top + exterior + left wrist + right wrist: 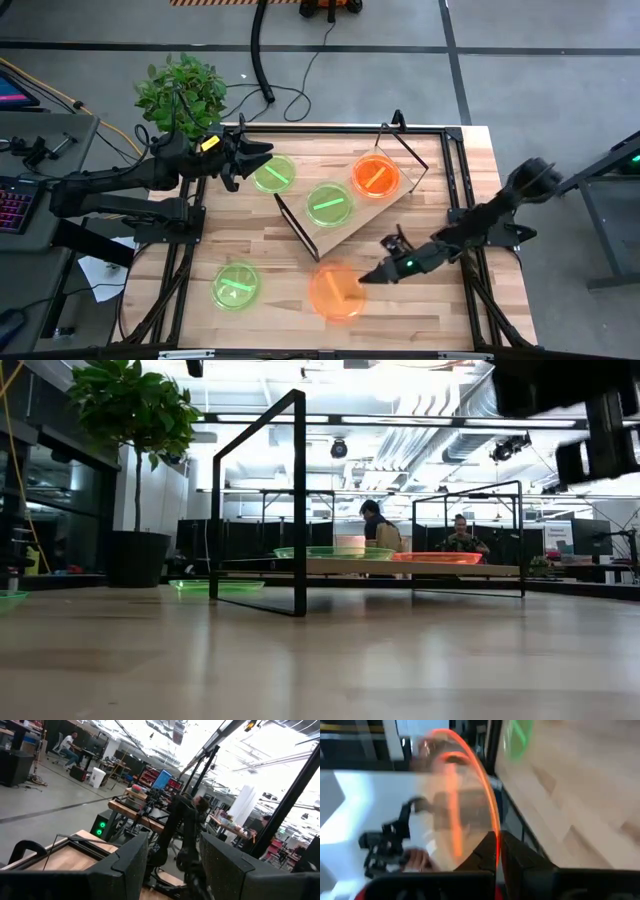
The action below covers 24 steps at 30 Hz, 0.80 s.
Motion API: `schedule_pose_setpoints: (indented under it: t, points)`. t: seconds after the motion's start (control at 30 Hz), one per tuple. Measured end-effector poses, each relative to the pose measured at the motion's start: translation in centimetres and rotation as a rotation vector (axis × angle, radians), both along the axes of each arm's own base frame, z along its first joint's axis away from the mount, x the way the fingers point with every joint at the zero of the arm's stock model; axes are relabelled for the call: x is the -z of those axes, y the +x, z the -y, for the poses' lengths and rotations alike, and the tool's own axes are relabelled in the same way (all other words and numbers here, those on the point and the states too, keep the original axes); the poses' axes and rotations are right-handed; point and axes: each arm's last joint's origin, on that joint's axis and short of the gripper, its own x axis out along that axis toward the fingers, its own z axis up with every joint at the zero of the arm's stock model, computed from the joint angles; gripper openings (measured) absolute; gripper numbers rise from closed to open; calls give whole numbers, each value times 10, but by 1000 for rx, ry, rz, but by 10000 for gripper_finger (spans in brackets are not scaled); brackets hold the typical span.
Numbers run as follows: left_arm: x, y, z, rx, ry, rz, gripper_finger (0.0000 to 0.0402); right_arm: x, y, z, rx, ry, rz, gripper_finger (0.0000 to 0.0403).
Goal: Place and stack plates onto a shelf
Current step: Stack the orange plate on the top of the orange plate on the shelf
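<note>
At the left of the high view, the left hand [262, 155] hovers by a green plate [272, 173] lying on the desk [250, 235] just beside the shelf's upper-left end; its fingers [127, 865] stand apart with nothing between them. Below it, at the lower left, a second green plate [236, 285] sits alone on the bare wood. In the middle the shelf [345, 232] lies slanted, carrying a third green plate [329, 203] and, farther right, an orange plate [376, 175], apart from each other and not stacked. Lower centre, another orange plate [337, 290] is pinched at its rim by the right hand [375, 274]; the right wrist view shows the fingers [485, 852] clamped on that thin edge.

These plates look light, thin and translucent, probably slick plastic and a little springy, so I would guess the rim is the only sensible hold, and a tilted plate could slip from the pinch.

The desk is pale butcher-block with a black frame around it. A potted plant [180, 92] stands at the upper left, cables trail over the grey floor, and people [378, 525] sit far off in the bright workshop behind.
</note>
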Motion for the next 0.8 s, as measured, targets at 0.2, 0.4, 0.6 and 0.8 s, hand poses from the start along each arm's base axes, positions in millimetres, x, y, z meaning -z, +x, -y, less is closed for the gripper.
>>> schedule_pose_setpoints:
  t: [0.2, 0.4, 0.6, 0.8]
  points:
    - [0, 0, 0, -3, -1, 0, 170, -32, -24, 33, 365, -130, -8, 0]
    - [0, 0, 0, -4, -1, 0, 170, -33, -39, 81, 866, -214, -101, 0]
    - [0, 0, 0, -4, -1, 0, 170, -13, -29, 115, 1110, -177, -202, 0]
    - [0, 0, 0, -4, -1, 0, 170, -1, -18, 131, 1167, -190, -391, 0]
